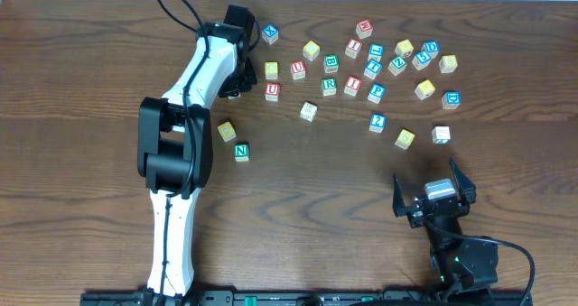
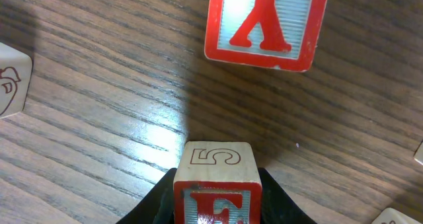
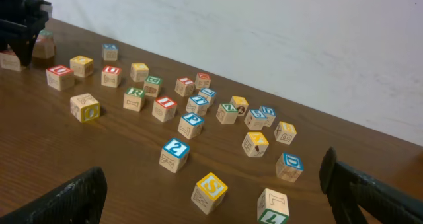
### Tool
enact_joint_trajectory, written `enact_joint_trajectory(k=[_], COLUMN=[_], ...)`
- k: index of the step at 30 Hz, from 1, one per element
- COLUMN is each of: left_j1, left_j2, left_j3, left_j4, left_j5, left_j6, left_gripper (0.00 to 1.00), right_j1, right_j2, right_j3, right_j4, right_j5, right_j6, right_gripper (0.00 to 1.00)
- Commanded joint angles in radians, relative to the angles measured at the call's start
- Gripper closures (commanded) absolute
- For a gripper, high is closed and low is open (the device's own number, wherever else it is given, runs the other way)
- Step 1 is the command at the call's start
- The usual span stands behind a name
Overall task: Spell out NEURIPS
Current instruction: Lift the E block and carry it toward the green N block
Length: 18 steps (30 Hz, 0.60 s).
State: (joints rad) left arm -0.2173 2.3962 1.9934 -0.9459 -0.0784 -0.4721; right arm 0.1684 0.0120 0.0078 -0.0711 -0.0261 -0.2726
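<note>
Now left claw clamps a cube, apparently E.

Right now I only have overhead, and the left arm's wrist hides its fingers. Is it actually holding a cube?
Observer: Yes. The left wrist view shows the left gripper shut on the E cube: red E on one face, a 5 on the next.
Operator: Good. Overhead is too coarse to read the yellow ones. Where is S?
Observer: The right wrist view shows the S cube, yellow-topped, lying between the blue 2 cube and a green-edged cube.
</note>
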Motion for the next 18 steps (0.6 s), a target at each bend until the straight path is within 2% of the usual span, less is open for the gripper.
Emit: enact_joint_trajectory(k=[1,8,11,18], left_j1=[0.006,0.006,0.006,0.006], left_j2=[-0.004,-0.037,-0.066,-0.182], left_j3=[0.0,0.0,0.0,0.0], left_j4=[-0.019,-0.025,-0.025,-0.052], left_j5=[-0.007,0.053,0.097,0.097], left_j6=[0.012,0.067,0.128,0.151], left_gripper=[0.73,0.73,0.73,0.73], right_j1=[-0.013,-0.013,-0.013,-0.013], right_j2=[-0.005,-0.005,-0.005,-0.005], right_j3=[-0.002,-0.002,-0.002,-0.002], right_j4=[-0.004,-0.004,-0.004,-0.004], right_j5=[0.008,0.008,0.008,0.008], right_j6=[0.014,0.014,0.014,0.014], right_gripper=[0.01,0.01,0.01,0.01])
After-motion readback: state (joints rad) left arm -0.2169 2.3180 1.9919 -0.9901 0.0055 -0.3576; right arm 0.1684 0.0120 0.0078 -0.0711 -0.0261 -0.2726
